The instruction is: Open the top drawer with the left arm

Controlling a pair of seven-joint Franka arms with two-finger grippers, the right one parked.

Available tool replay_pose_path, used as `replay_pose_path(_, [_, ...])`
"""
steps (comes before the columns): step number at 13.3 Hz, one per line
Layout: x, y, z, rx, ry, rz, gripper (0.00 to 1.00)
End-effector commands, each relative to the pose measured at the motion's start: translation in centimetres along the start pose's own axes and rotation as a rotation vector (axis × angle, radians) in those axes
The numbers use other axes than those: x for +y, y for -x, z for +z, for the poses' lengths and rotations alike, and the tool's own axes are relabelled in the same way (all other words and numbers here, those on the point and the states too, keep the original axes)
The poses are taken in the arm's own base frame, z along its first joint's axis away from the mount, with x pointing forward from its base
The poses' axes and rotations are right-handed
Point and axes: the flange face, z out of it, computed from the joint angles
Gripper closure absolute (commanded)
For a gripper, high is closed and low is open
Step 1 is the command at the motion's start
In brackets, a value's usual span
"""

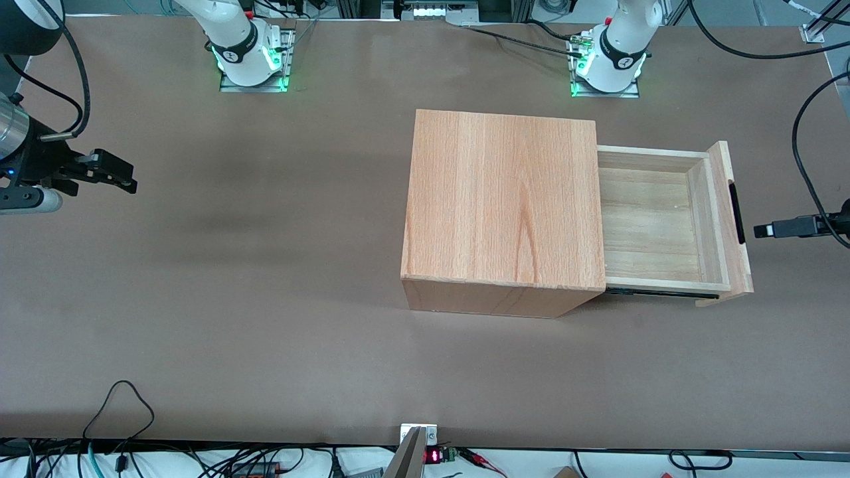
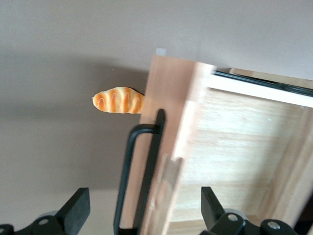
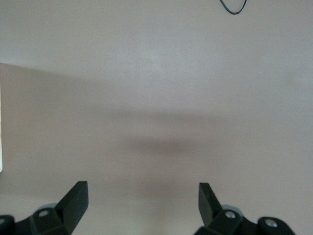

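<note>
The shallow light-wood top drawer (image 1: 654,219) stands well out; the black two-finger pincer (image 2: 142,215), fingers spread, is still short of its slim black bar handle (image 2: 139,171).

The gripper (image 1: 764,231) reaches in from the front view's edge, so most of the left arm (image 1: 838,223) is cut off there. In the wrist view the handle (image 2: 138,182) runs out of frame. The bread (image 2: 119,100) is partly hidden by the drawer (image 2: 168,127) front, whose edge is blurred; the cabinet (image 1: 503,206) hides the drawer's inner end.
</note>
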Motion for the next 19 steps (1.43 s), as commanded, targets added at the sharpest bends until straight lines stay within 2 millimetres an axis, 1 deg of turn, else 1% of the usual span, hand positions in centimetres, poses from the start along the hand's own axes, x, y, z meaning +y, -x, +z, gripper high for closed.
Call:
replay_pose_path(1, [2.2, 0.6, -1.4, -0.008, -0.034, 0.023, 0.0])
replay_pose_path(2, [3.6, 1.0, -1.9, -0.001, -0.044, 0.041, 0.0])
replay_pose_path(4, [5.7, 1.5, -2.3, 0.002, -0.083, 0.07, 0.0])
replay_pose_path(6, [9.5, 2.4, -2.5, 0.007, -0.168, 0.119, 0.0])
replay_pose_path(8, [12.2, 3.3, -2.9, 0.019, -0.196, 0.13, 0.0])
replay_pose_path(9, [13.3, 3.5, -2.8, 0.017, -0.199, 0.145, 0.0])
replay_pose_path(11, [16.3, 3.8, -1.7, 0.003, -0.232, 0.178, 0.0])
replay_pose_path(14, [18.2, 4.3, -0.5, -0.034, -0.269, 0.201, 0.0])
replay_pose_path(18, [18.4, 4.8, -0.1, -0.067, -0.276, 0.129, 0.0])
replay_pose_path(19, [18.6, 5.0, 0.1, -0.081, -0.281, 0.135, 0.0])
